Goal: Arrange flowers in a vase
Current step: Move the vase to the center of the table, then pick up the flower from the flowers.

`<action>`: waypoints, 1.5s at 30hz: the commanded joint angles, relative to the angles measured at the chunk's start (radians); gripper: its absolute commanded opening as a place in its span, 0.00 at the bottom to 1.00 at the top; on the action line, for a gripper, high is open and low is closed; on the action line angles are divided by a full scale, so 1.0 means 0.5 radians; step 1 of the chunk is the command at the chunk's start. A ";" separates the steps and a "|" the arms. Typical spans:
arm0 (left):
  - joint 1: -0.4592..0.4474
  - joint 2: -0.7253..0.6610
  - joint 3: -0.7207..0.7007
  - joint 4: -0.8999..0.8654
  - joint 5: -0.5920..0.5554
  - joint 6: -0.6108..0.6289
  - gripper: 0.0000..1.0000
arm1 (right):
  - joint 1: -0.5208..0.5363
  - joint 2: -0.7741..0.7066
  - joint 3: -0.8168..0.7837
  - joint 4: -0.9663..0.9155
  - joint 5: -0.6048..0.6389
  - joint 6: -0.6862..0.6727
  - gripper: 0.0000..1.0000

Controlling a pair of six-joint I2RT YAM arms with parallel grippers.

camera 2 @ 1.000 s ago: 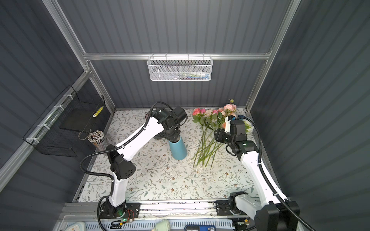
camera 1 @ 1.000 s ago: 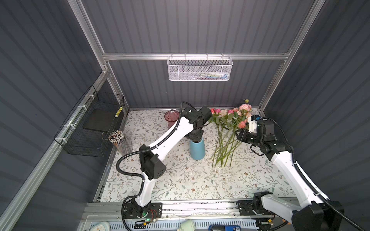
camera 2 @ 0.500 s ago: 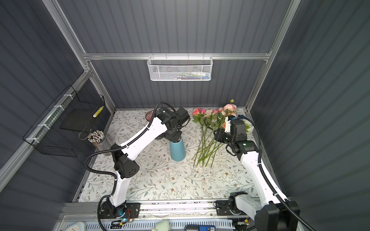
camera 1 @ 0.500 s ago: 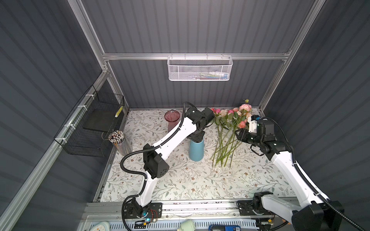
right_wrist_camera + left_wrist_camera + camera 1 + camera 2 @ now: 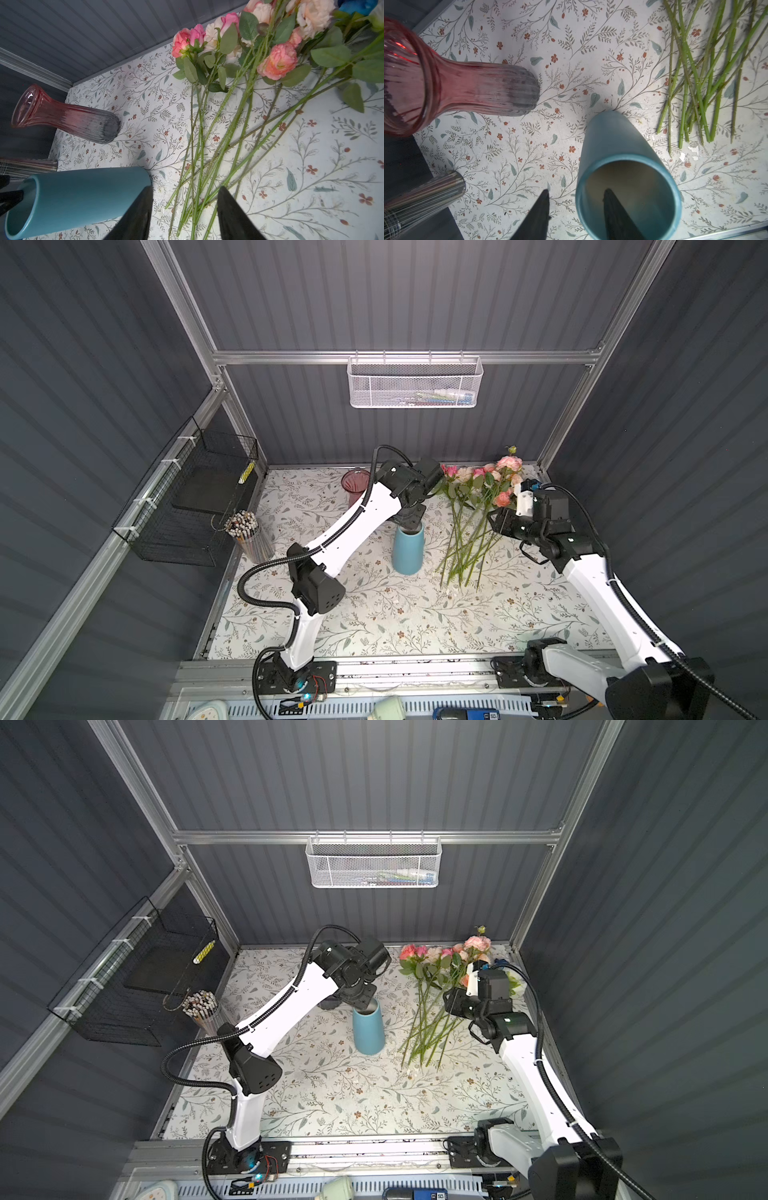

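Note:
A blue vase [image 5: 408, 549] [image 5: 368, 1031] stands upright mid-table. My left gripper [image 5: 410, 523] [image 5: 364, 1004] points down over its mouth. In the left wrist view this gripper [image 5: 576, 196] is open and straddles the vase rim [image 5: 593, 166], one finger inside and one outside, touching nothing. The flowers [image 5: 478, 506] [image 5: 436, 990] lie in a fan on the table right of the vase, with pink, peach and cream blooms toward the back wall. My right gripper [image 5: 496, 522] [image 5: 451, 1000] hovers open above their stems [image 5: 199, 145], holding nothing [image 5: 186, 193].
A pink glass vase [image 5: 355, 485] [image 5: 68, 120] stands at the back, left of the blue one. A clear cup of pencils [image 5: 249, 535] sits at the table's left edge under a black wire basket [image 5: 195, 497]. A white mesh basket [image 5: 415, 383] hangs on the back wall.
The left wrist has shifted slightly over the blue vase and its jaws have come apart. The right arm has barely moved. The vase, slightly tilted before, now stands upright; the flowers lie as before.

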 commanded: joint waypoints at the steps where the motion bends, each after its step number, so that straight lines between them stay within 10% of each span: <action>1: -0.003 -0.056 0.098 -0.027 -0.011 0.045 0.46 | 0.012 -0.006 0.037 -0.043 0.001 -0.032 0.52; 9: -0.003 -0.485 -0.049 0.274 -0.209 0.056 0.56 | 0.028 0.070 0.107 -0.072 -0.023 -0.021 0.49; 16: 0.036 -1.506 -1.477 1.296 -0.536 -0.088 0.82 | 0.186 0.396 0.255 -0.083 0.040 -0.027 0.27; 21: 0.244 -1.856 -2.207 1.581 -0.297 -0.338 0.84 | 0.231 0.798 0.456 -0.080 0.089 -0.054 0.26; 35: 0.380 -2.070 -3.091 2.090 -0.138 -0.746 0.90 | 0.266 1.753 1.171 -0.317 0.231 -0.214 0.37; 45: 0.383 -1.848 -3.177 2.215 0.014 -0.775 0.91 | 0.269 1.994 1.412 -0.338 0.215 -0.238 0.35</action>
